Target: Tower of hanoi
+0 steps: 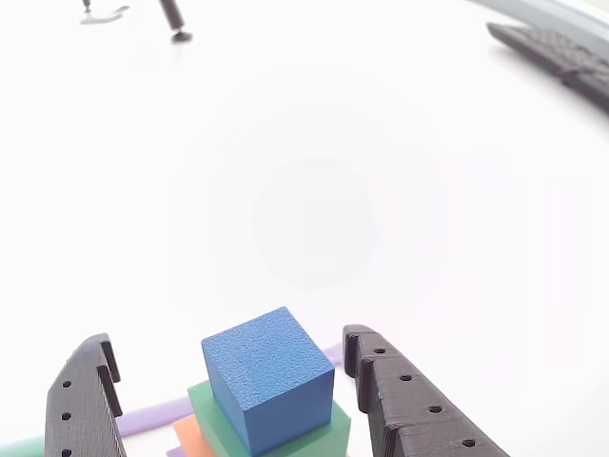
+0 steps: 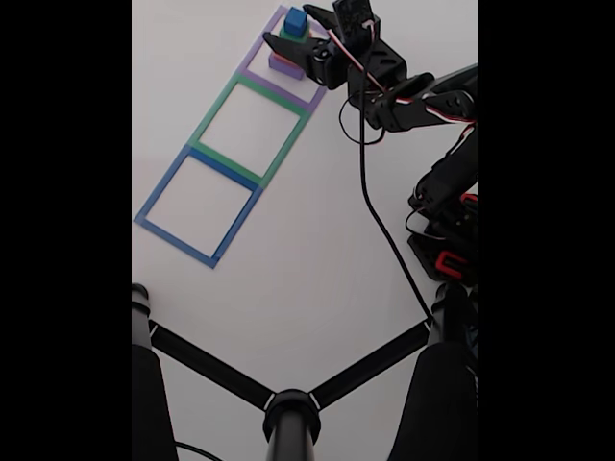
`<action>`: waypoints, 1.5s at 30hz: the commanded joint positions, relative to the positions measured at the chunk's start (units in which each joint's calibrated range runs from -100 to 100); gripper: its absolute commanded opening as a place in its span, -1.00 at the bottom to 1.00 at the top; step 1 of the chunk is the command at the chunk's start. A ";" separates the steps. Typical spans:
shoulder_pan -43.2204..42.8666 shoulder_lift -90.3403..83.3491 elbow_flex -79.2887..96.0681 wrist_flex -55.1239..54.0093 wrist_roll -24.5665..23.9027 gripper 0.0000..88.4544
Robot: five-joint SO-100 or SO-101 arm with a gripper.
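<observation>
Stack: the 4 blocks sit piled inside the purple tape square [image 2: 281, 60] at the far end of the row in the fixed view. The blue cube [image 1: 268, 378] is on top, on the green block [image 1: 328, 433], with a corner of the orange block [image 1: 188, 436] showing beneath. The purple block [image 2: 284, 66] at the bottom shows in the fixed view.

Gripper state: the gripper [image 1: 228, 362] is spread wide, its 2 black fingers standing on either side of the blue cube with clear gaps. It holds nothing.

Risk 1, twisted grasp: the blue cube sits turned relative to the fingers, a corner pointing toward the camera. If the fingers close on corners rather than flat faces, the cube will likely rotate or squirt out.

Risk 2, toppling the pile: the fingertips already reach down near the green block's level. Going lower, or closing off-centre, could push the green block and shift the lower layers.

Risk 3, uneven contact: the right finger in the other view looks nearer the cube than the left, so it may touch first and slide the cube sideways before the grip forms.

Arm pose: in the fixed view the arm reaches from its base at the right edge out leftward, the wrist pitched down over the stack.

Other squares: the green tape square [image 2: 252, 120] and blue tape square [image 2: 197, 206] hold no blocks.
</observation>
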 commanded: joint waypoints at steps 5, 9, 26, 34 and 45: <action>-1.18 -0.20 -2.59 -1.46 0.79 -0.51; -1.48 -0.28 -2.13 -1.46 0.79 -0.57; -2.09 -1.24 -0.04 -1.22 0.79 -0.89; -2.78 -2.68 1.32 -0.81 0.79 -0.96; -3.62 -14.54 -2.86 16.26 0.79 -0.95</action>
